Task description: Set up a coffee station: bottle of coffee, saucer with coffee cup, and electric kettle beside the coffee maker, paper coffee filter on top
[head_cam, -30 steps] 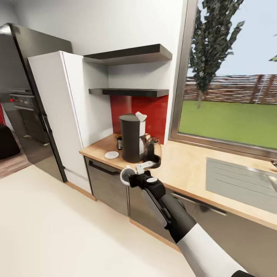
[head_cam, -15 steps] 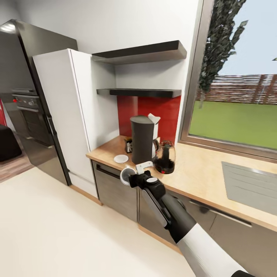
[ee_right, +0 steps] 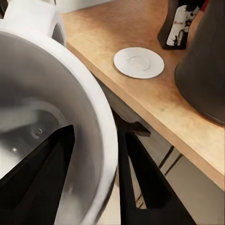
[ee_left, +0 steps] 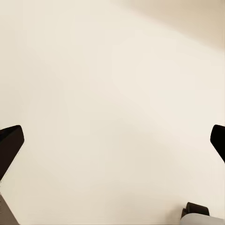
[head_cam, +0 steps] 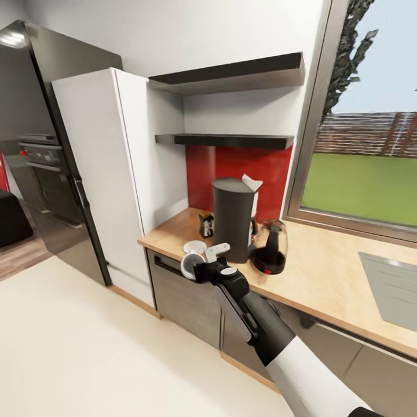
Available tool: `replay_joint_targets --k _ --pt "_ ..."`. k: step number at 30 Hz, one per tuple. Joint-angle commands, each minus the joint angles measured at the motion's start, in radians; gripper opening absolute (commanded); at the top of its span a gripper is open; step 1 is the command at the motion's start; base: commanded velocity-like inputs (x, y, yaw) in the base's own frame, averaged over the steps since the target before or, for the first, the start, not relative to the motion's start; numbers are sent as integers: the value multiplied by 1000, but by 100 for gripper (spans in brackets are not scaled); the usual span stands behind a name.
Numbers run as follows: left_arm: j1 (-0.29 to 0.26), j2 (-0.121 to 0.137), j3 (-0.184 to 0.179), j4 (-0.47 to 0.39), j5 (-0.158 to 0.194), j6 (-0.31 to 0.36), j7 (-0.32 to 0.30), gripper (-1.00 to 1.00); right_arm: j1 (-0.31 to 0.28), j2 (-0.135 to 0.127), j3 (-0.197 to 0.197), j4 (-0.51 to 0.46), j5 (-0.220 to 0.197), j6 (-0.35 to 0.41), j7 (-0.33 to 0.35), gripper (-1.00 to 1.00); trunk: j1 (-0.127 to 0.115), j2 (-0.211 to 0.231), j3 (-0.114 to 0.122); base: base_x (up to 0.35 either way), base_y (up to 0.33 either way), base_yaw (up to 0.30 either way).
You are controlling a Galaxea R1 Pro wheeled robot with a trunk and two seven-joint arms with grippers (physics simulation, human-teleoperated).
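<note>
One step pending: cup (ee_right: 51,117) onto saucer (ee_right: 138,62). I'm carrying cup pinched by rim in right gripper (head_cam: 200,267), short of countertop (head_cam: 324,272) edge. Saucer is lying beside coffee maker (head_cam: 234,219). I'm judging: centre over saucer, lower level, avoid coffee maker. Left gripper (ee_left: 112,140) is hanging spread, empty.

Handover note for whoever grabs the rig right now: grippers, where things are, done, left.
Right gripper: shut on the coffee cup, one finger inside the rim, held short of the countertop.
Left gripper: open, empty, over bare floor.
On the countertop: coffee maker with the paper filter on top, bottle of coffee beside it, kettle on its other side, saucer in front, bare.
Done: bottle, filter, kettle, saucer.
Left: set the cup on the saucer.
</note>
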Motion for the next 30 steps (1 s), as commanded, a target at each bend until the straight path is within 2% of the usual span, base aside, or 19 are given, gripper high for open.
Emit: replay_joint_targets --k 1,30 --pt "0 0 3 -1 -11 -1 6 100 -1 0 2 -1 -10 3 -10 -100 1 -2 -2 233 275 15" --pt "0 0 3 -1 -11 0 6 100 -1 0 4 -5 -10 3 -10 -100 1 -2 -2 206 283 14"
